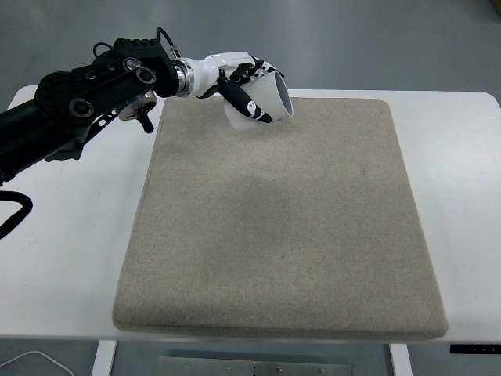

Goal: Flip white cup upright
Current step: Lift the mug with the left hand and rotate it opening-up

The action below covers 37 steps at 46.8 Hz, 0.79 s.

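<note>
A white cup (270, 106) is held tilted on its side above the far left corner of the beige mat (282, 227), its dark opening facing right. My left hand (244, 84) reaches in from the upper left on a black arm, and its white fingers (249, 104) with black tips curl around the cup's body. Part of the cup's wall is hidden behind the hand. The right arm is out of the picture.
The mat covers most of a white table (70, 258), with bare table strips on both sides. A black cable (16, 211) loops at the left edge. Grey floor lies beyond the table's far edge.
</note>
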Tool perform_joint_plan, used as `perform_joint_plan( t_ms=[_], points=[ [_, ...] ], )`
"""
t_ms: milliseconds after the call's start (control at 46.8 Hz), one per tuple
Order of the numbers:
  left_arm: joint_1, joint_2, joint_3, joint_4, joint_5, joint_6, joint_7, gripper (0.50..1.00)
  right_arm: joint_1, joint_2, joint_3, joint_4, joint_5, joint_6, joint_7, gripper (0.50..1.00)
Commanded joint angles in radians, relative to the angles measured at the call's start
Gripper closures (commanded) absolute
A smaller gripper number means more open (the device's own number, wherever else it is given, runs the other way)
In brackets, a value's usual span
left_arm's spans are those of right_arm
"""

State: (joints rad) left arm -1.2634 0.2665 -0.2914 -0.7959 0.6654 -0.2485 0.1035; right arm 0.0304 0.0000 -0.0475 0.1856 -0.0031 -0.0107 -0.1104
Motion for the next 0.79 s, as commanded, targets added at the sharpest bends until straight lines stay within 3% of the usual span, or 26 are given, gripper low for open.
perform_joint_plan(
  t_ms=[0, 107, 214, 427, 555, 769],
  points=[
    [0.013, 0.025, 0.0, 0.0, -0.026, 0.0, -0.062, 0.765, 0.0, 0.0, 0.0, 0.0, 0.0, 0.0, 0.0, 0.57],
    [0.033, 0.046, 0.0, 0.001, -0.053, 0.009, -0.211, 0.797, 0.0, 0.0, 0.0, 0.0, 0.0, 0.0, 0.0, 0.57],
    [0.052, 0.068, -0.003, 0.003, -0.069, 0.009, -0.3, 0.799, 0.0, 0.0, 0.0, 0.0, 0.0, 0.0, 0.0, 0.57],
    [0.124, 0.112, -0.093, -0.003, -0.112, -0.021, -0.421, 0.802, -0.001, 0.0, 0.0, 0.0, 0.0, 0.0, 0.0, 0.57],
    [0.18, 0.14, -0.198, -0.006, -0.112, -0.113, -0.479, 0.806, 0.0, 0.0, 0.0, 0.0, 0.0, 0.0, 0.0, 0.57],
    [0.285, 0.155, -0.321, -0.003, -0.112, -0.201, -0.541, 0.808, 0.0, 0.0, 0.0, 0.0, 0.0, 0.0, 0.0, 0.57]
  ],
)
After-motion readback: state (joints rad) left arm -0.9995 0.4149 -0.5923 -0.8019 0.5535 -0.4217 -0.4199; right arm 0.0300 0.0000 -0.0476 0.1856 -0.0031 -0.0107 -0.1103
